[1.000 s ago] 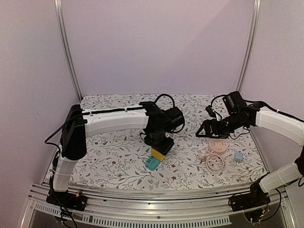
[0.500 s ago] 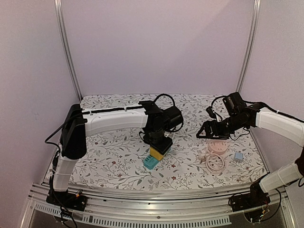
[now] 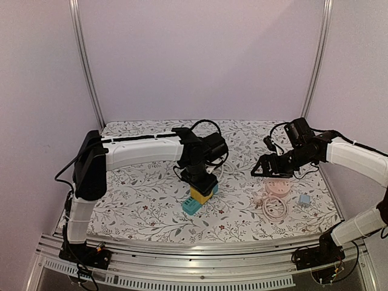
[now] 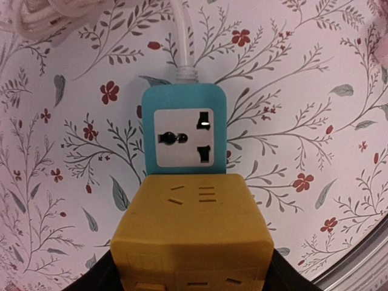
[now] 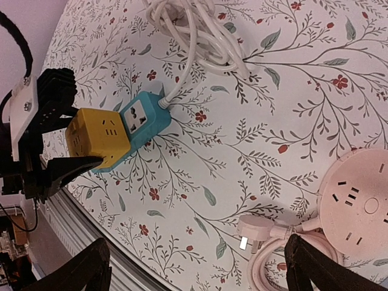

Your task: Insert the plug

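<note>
The yellow cube plug (image 4: 191,236) sits between the fingers of your left gripper (image 3: 200,183), which is clamped on its two sides. The cube rests on the middle of the teal socket strip (image 4: 183,139). You cannot tell from these views whether its pins are seated. Just past the cube, one socket face of the strip lies uncovered, and the strip's white cord (image 5: 194,30) runs away from the fingertips into a loose coil.

Your right gripper (image 5: 197,254) hangs well apart from all this with its jaws spread wide and nothing between them. Below it lie a pink round socket (image 5: 357,209) and, beside that, a white plug (image 5: 251,233) on a pink cable. A small blue adapter (image 3: 304,199) lies just beyond.
</note>
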